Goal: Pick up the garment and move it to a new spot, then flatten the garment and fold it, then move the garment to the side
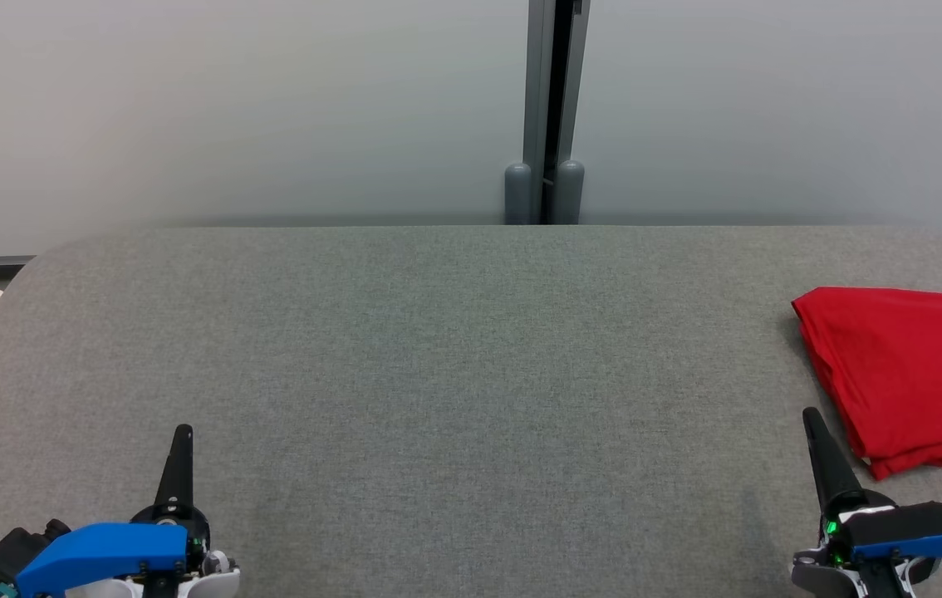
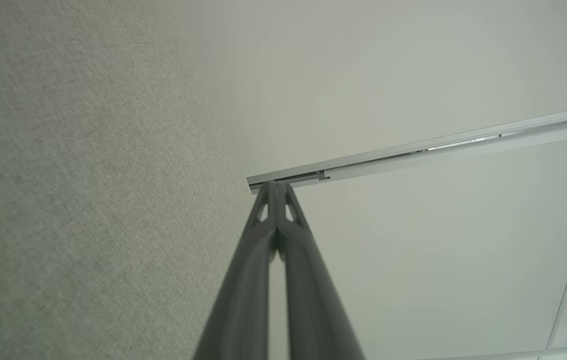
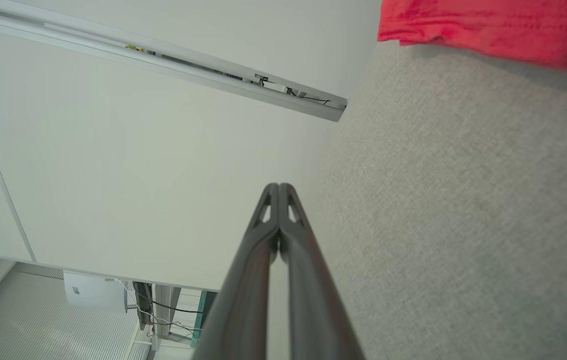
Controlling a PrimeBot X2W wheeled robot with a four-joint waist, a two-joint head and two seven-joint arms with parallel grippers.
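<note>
The grey fabric tabletop (image 1: 454, 374) spreads across the head view, and the red garment (image 1: 911, 374) lies folded on it at 3 o'clock, cut off by the picture's right side, so its long axis cannot be told. Its visible corner points toward 10 o'clock, and its left edge slants from 11 down to 5 o'clock. The left pincer (image 1: 182, 433) at 7 o'clock and the right pincer (image 1: 811, 417) at 5 o'clock are both clenched on nothing, the right one just beside the garment's left edge, not touching.
</note>
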